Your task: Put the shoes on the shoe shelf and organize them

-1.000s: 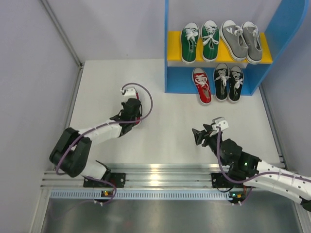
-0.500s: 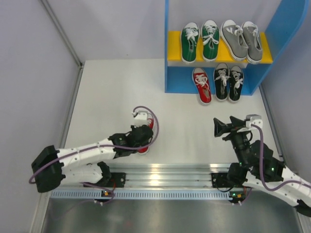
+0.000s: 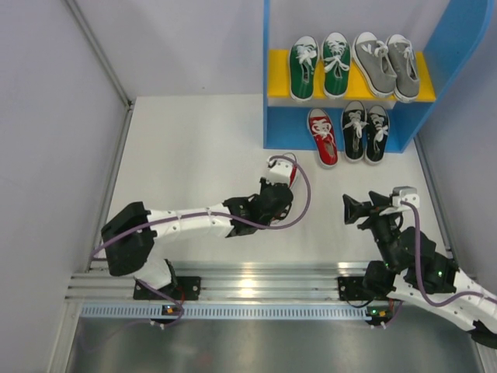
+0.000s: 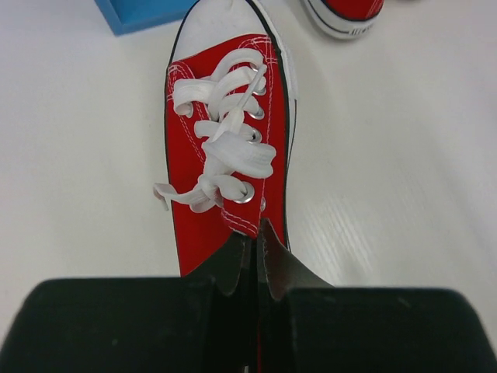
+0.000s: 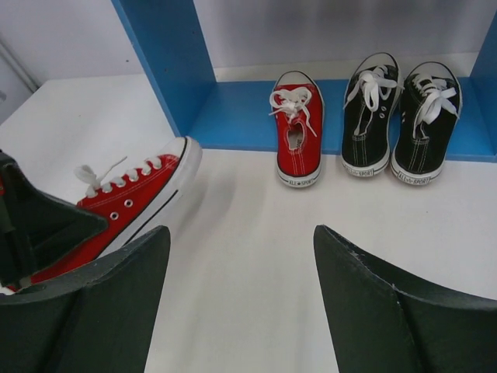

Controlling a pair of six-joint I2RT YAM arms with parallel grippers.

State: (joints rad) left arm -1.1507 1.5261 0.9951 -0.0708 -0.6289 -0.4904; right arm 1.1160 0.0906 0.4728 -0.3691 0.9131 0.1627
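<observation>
While one slot is left free on its lower level, the shoe shelf (image 3: 266, 78) is shown all but filled. The table (image 3: 178, 148) in front of it is crossed by the outstretched left arm (image 3: 194, 221). The green pair (image 3: 318, 66) and the grey pair (image 3: 384, 66) are lined up on the yellow upper board (image 3: 276, 85). The black pair (image 3: 365, 132) and the first red shoe (image 3: 323, 138) are stood below, heels outward, with the free slot lying between that shoe and the blue left wall.

The second red shoe (image 4: 225, 155) is held just short of the shelf. Its sole is lifted off the table. The left fingers (image 4: 287, 272) are pressed together on the canvas rim just behind its laces. The right fingers (image 5: 380, 311) are spread wide and empty, well apart from every shoe.

Trouble is judged likeliest at the blue wall. The toe cap is lined up close to the wall's front edge, so a straight push could be stopped there. The first red shoe could also be knocked askew in the narrow slot. A thin pinch on soft canvas could let the shoe swing or slip as well.

The second red shoe's long axis is laid from the arms toward the shelf, slanted slightly rightward. Its white toe is pointed at the shelf's foot, its heel away from it.
</observation>
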